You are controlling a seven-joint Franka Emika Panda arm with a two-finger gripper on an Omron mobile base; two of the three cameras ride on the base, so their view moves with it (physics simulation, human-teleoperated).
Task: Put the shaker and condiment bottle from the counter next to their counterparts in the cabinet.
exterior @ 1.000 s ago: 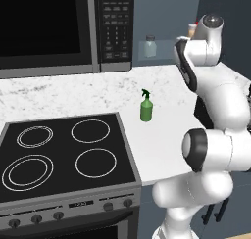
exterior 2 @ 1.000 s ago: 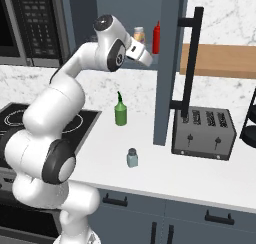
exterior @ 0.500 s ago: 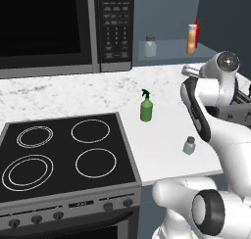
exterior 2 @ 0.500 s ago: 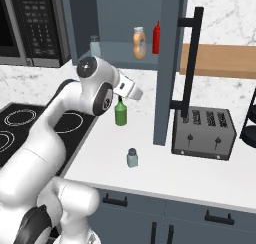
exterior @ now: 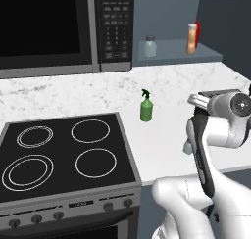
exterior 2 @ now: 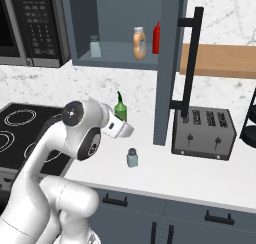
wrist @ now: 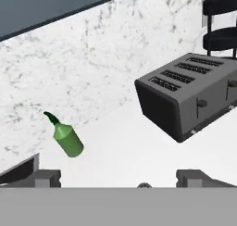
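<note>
The shaker (exterior 2: 132, 158) stands on the white counter (exterior 2: 180, 175) near its front edge. In the left base view the shaker (exterior: 187, 147) is half hidden behind my arm. My gripper (wrist: 120, 179) hangs open just above and beside it, with nothing between the fingers. Only the shaker's dark cap (wrist: 144, 185) peeks in at the bottom of the hand view. The orange condiment bottle (exterior 2: 139, 43) stands on the cabinet shelf (exterior 2: 115, 60), right next to the slim red squeeze bottle (exterior 2: 157, 38). The other shaker (exterior 2: 95, 46) is further left on that shelf.
A green spray bottle (exterior 2: 120, 108) stands on the counter behind my hand. A dark toaster (exterior 2: 202, 133) sits to the right, past the open cabinet door (exterior 2: 167, 63). The stove (exterior: 63, 155) lies to the left, with the black microwave (exterior: 59, 27) above it.
My arm has swung down from the cabinet shelf to just over the counter's front. The condiment bottle stays on the shelf. The jaws remain open.
</note>
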